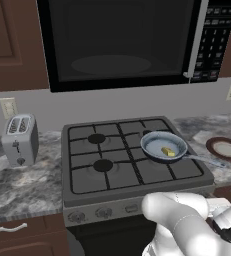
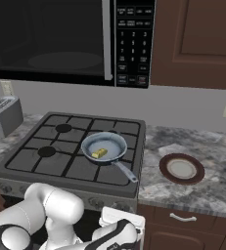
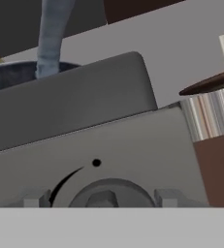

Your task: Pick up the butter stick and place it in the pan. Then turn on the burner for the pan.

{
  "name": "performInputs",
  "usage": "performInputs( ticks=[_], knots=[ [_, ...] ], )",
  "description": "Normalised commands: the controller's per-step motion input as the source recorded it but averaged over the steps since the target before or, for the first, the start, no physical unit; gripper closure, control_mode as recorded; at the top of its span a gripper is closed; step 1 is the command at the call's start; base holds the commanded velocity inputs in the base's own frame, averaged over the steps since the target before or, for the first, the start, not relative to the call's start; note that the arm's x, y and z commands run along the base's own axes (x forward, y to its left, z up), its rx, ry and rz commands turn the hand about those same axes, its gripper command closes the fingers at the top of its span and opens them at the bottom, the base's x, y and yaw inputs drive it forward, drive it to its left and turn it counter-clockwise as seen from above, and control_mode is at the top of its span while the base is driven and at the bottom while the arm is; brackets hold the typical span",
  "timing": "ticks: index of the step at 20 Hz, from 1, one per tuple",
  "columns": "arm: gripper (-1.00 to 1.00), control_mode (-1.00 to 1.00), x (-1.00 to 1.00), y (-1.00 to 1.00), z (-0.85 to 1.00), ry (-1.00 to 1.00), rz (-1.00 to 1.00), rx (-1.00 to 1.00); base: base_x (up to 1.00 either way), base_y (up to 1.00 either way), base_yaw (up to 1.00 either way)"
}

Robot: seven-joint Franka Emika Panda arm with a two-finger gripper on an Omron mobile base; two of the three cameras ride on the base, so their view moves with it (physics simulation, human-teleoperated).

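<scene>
The grey four-burner gas stove (image 1: 132, 150) fills the space straight ahead of and above the claw, which is low at the stove's front panel. On the stove's near right burner, up and beyond the claw, sits the round shallow grey-blue frying pan (image 1: 163, 146), its thin silvery handle (image 1: 204, 160) running out toward the front right corner of the cooktop; in the hand view that handle (image 3: 50, 36) rises directly above the panel. The small pale-yellow butter stick (image 1: 168, 151) lies inside the pan's bowl, so the placing half of the job looks done and the burner remains.

What the coming move turns on is the round grey control knob (image 3: 111, 193) on the front panel: it lies dead ahead of the claw, very close, centred between two small grey tabs, with a dark arc and dot just above it. The claw's tips are those two grey tabs, wide apart, so it is open.
</scene>
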Motion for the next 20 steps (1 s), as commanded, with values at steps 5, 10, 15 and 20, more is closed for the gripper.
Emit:
performInputs(
  ticks=[5,10,15,20],
  knots=[
    [-1.0,-1.0,0.0,0.0,-0.03,0.0,0.0,0.0,0.0,0.0,0.0],
    [-1.0,-1.0,0.0,0.0,-0.07,0.0,0.0,0.0,0.0,0.0,0.0],
    [-1.0,-1.0,0.0,0.0,-0.07,0.0,0.0,0.0,0.0,0.0,0.0],
    [-1.0,-1.0,0.0,0.0,-0.06,0.0,0.0,0.0,0.0,0.0,0.0]
  ],
)
